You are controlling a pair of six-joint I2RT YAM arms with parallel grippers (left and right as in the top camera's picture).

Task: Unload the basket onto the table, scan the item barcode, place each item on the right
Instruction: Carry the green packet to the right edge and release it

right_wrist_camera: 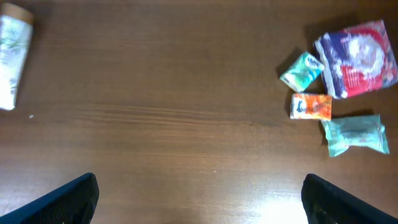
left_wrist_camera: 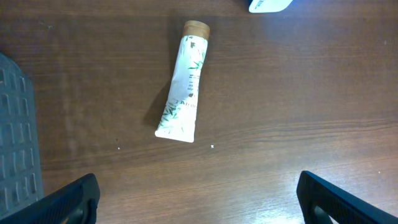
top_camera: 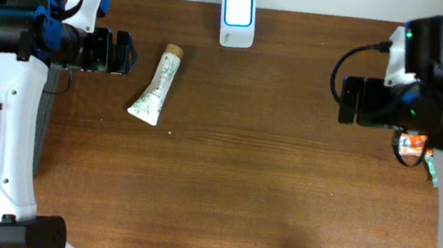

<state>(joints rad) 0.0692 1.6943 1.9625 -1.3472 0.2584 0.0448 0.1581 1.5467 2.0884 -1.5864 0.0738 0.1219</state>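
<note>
Item: the tube lies flat at the upper left of the overhead frame, cap toward the top edge.
Handling: I judge it light, soft-bodied and a bit slick, so I'd pinch across it near the stiffer cap.
Grippers: left gripper and right gripper are both spread wide, holding nothing.
Room: bare tabletop surrounds the tube. The scanner sits top centre and the packets far right.

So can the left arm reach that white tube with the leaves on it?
Probably yes. The tube lies on the bare table well below the left fingers. They are wide open, and nothing sits between them and the tube.
</note>
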